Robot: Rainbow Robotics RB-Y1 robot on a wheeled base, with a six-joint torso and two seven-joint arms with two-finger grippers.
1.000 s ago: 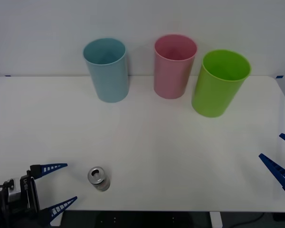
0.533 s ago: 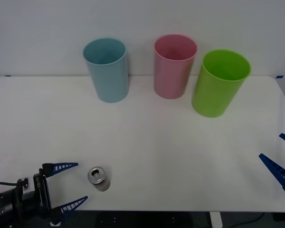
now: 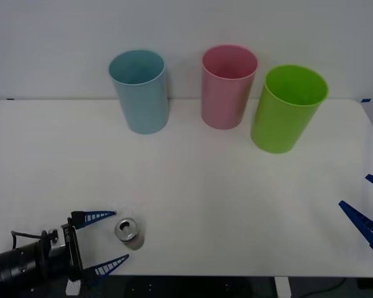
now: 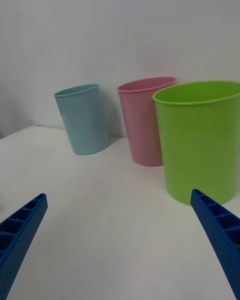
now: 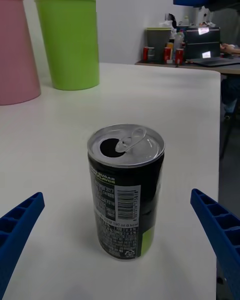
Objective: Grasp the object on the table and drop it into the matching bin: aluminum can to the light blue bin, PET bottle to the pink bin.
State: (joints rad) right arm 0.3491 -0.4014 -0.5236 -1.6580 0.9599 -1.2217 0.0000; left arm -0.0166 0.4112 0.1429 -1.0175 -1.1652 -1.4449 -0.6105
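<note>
The left pincer gapes wide just short of the aluminum can (upright, opened), lined up to straddle it.

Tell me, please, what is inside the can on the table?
The can stands upright with its tab lifted and the mouth open. Only a dark hole shows through the opening, so whether any liquid remains inside cannot be seen.

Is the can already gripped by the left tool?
No, the left tool is open, its fingers just short of the upright can, not touching it.
</note>
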